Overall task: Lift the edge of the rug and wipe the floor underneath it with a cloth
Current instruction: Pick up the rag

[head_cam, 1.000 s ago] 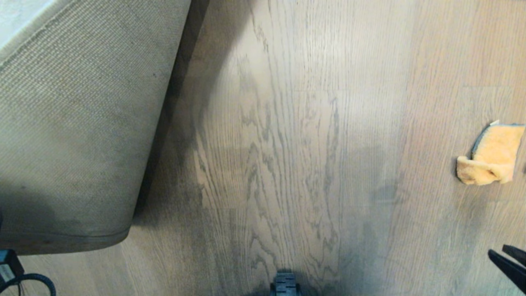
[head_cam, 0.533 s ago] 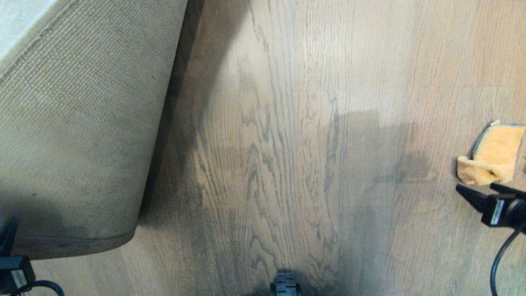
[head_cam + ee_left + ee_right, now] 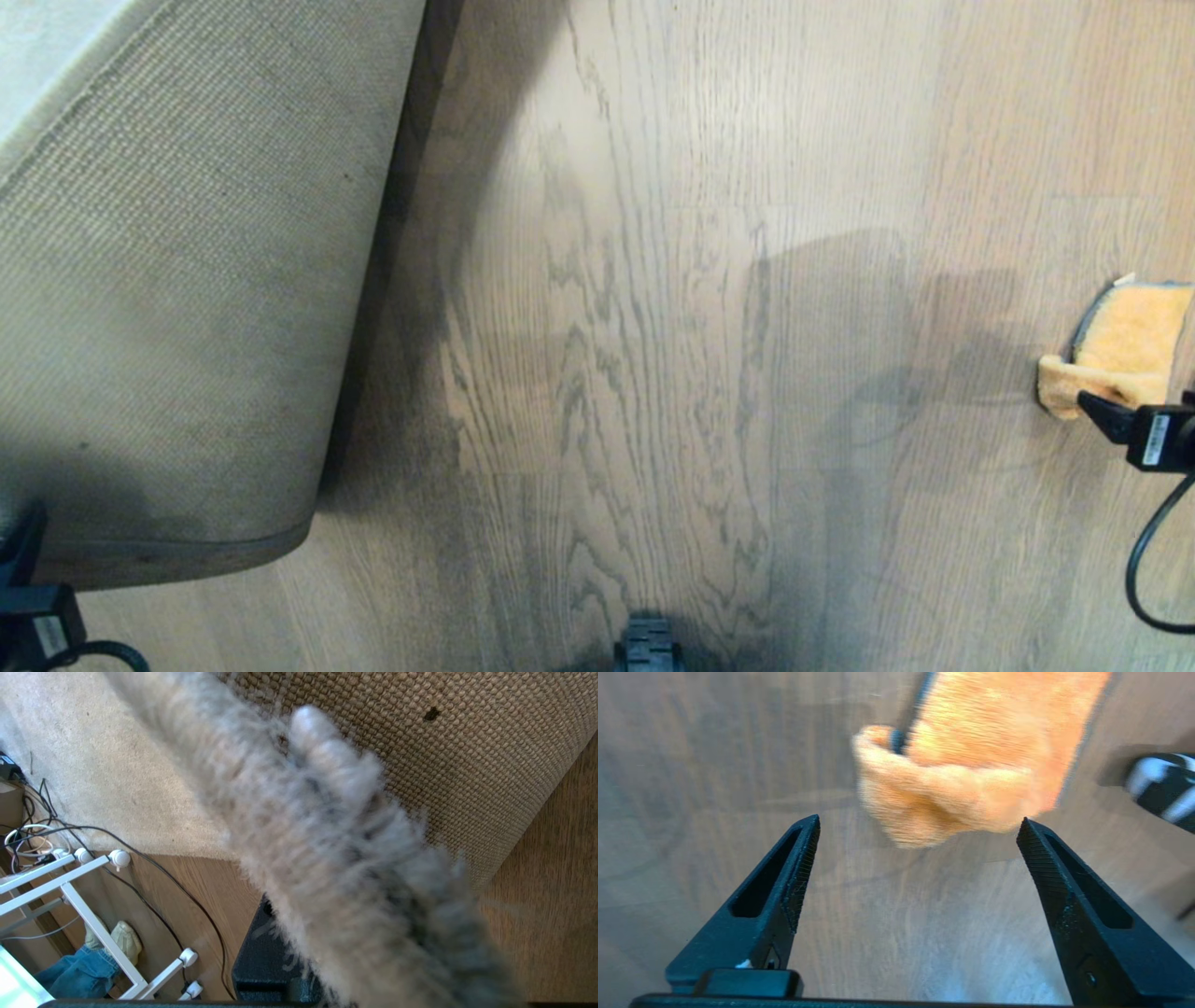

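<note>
Showing floor wood-grain | left claw pinching rug edge | right claw apart

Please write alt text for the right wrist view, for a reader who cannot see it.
The open right gripper points at a crumpled orange cloth lying on the brown wood floor, its two black fingers spread wide and not yet around the cloth.
</note>
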Controlling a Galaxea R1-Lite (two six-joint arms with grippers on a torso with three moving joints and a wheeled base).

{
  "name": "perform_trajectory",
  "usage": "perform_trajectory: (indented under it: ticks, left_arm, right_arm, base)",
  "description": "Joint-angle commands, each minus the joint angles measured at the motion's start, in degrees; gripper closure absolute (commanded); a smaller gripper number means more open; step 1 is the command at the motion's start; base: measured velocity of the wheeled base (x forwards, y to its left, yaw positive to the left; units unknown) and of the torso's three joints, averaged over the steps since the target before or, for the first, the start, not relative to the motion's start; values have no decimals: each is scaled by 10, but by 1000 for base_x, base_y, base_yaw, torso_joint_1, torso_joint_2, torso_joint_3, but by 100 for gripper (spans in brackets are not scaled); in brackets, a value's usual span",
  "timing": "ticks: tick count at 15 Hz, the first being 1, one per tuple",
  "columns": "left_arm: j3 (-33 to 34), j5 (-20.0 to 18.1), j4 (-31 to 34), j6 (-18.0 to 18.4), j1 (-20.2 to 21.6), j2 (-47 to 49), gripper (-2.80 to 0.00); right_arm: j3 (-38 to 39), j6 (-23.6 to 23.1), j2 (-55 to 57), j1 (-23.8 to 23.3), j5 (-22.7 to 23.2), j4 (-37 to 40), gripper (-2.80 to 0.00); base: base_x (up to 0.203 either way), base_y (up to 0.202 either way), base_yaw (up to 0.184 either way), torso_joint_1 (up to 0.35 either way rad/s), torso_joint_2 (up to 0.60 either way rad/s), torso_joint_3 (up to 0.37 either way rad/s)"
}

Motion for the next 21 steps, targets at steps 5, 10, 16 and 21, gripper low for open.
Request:
perform_trajectory:
  ticks: [5,10,16,21]
  left_arm:
    - [0,3,-3,1,-1,2,0]
    - [0,3,-2,0,-3,7,0]
    - [0,3,-2,0,-15,8,0]
    - [0,3,-2,0,-15,8,0]
  right_arm:
    - [-5,1,37,-17,3,-20,-280]
    - [-56,3,85,-31,2,-49,-280]
    - [-94,2,113,-39,3,-51,-280]
    - [-109,1,118,-39,3,-51,-280]
  base:
    - [0,0,0,0,0,0]
    - [0,0,0,0,0,0]
    - [0,0,0,0,0,0]
    - [0,0,0,0,0,0]
